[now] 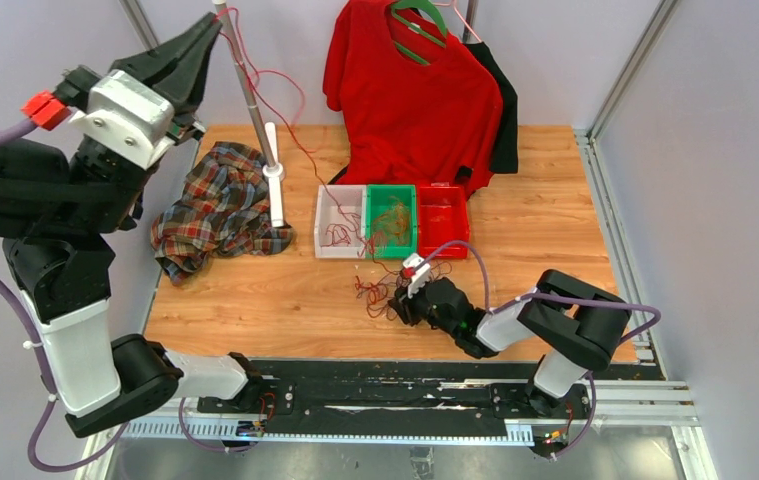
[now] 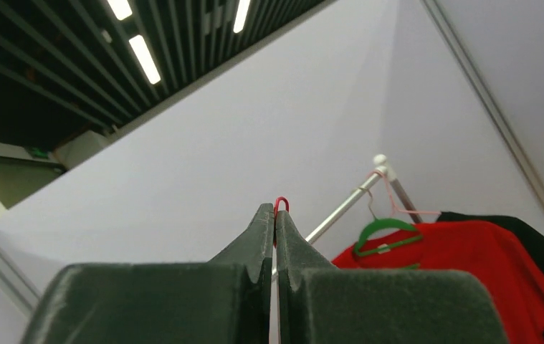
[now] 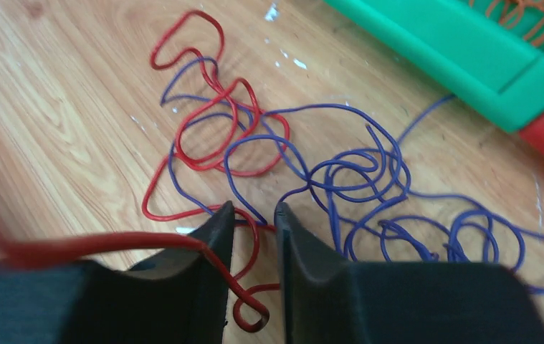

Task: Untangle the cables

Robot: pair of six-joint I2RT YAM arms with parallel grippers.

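The cables (image 1: 375,292) lie in a loose red and purple tangle on the wooden table, in front of the bins. My right gripper (image 1: 402,303) is low over the tangle. In the right wrist view it (image 3: 253,208) is open, a red cable (image 3: 111,244) running over its left finger and down through the gap, purple cables (image 3: 358,175) just beyond. My left gripper (image 1: 217,25) is raised high at the back left, shut on a red cable whose loop (image 2: 281,203) sticks out past the tips. That red cable (image 1: 300,140) hangs down toward the bins.
Three bins stand in a row: white (image 1: 321,225), green (image 1: 391,188) holding orange wires, red (image 1: 443,187). A plaid cloth (image 1: 217,205) lies at the left by a metal pole stand (image 1: 255,110). A red shirt (image 1: 410,90) hangs at the back.
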